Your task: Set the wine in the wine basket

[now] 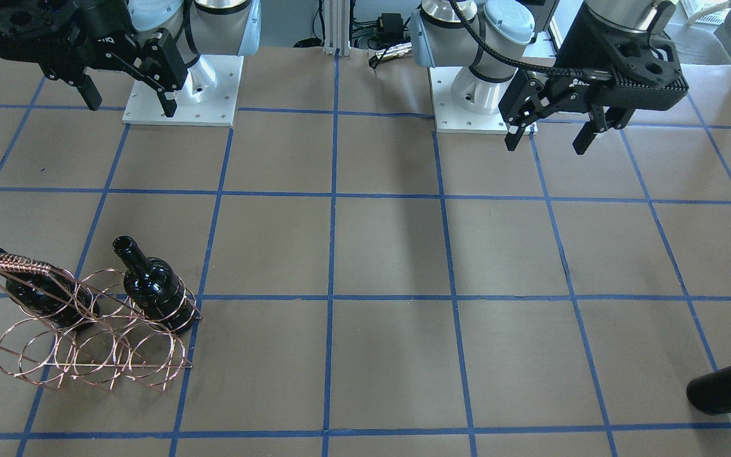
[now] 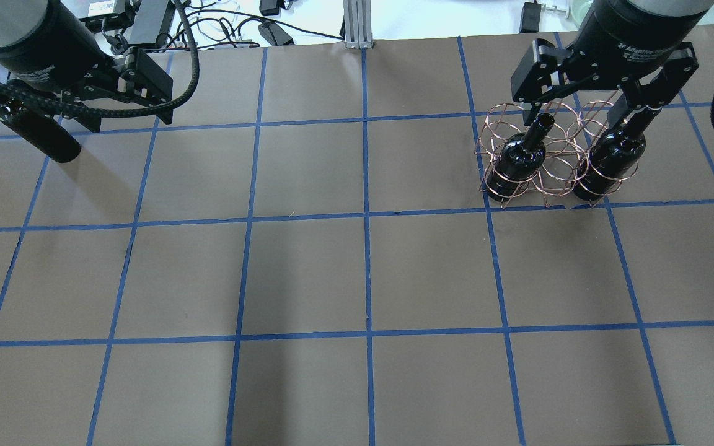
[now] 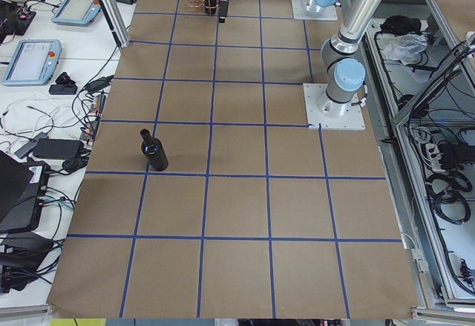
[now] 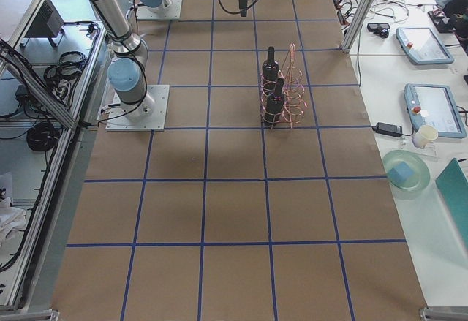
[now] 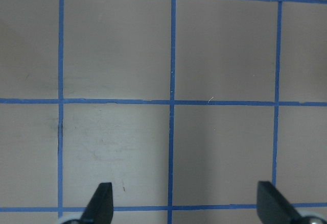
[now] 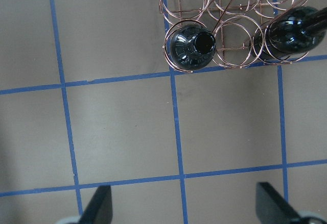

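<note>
Both jaws hang spread and empty, so the left arm [image 1: 619, 57] should grip the lower-right bottle [image 1: 730, 385] at its neck, upright.

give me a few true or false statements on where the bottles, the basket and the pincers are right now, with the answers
1. The wine basket holds two bottles. True: one bottle and a second bottle stand in its rings.
2. The third bottle lies on its side. False: it stands upright on the table, apart from the basket.
3. The left pincer and the right pincer are both open and empty. True.
4. The two bottles in the basket fill neighbouring rings. False: an empty ring lies between them in the same row.
5. The basket sits on the left arm's side. False: it is on the right arm's side; the third bottle is on the left arm's side.
</note>
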You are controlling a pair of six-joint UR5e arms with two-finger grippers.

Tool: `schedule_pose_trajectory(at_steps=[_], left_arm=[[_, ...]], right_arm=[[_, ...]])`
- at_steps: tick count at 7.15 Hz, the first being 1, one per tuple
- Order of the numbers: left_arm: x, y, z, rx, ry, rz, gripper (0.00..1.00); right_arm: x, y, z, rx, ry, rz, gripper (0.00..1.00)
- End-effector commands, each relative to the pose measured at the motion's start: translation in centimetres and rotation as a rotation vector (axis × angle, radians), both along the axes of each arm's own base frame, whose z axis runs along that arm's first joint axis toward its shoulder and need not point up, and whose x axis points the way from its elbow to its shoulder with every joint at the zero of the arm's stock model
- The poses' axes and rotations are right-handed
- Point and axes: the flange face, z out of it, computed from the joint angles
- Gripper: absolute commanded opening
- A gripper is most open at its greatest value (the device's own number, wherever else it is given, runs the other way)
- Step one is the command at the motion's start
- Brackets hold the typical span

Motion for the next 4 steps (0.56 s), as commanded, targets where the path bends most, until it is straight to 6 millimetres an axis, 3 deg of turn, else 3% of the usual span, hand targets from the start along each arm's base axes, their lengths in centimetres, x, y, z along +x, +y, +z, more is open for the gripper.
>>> schedule_pose_trajectory(at_steps=[1, 2, 3, 4], left_arm=[[3.2, -1.3, -1.3, 0.017, -0.016, 0.027, 1.00], [5.6, -2.8, -2.2, 0.005, -0.017, 0.035, 1.00], [10.1, -4.9, -3.4, 0.006, 0.002, 0.071, 1.00], [13.2, -6.6, -4.3, -0.023, 0.048, 0.116, 1.00]], right_arm=[[0.0, 0.0, 0.0, 0.000, 0.000, 0.000, 1.00], [0.0, 0.0, 0.0, 0.000, 0.000, 0.000, 1.00], [0.0, 0.0, 0.0, 0.000, 0.000, 0.000, 1.00], [0.1, 0.0, 0.0, 0.000, 0.000, 0.002, 1.00]])
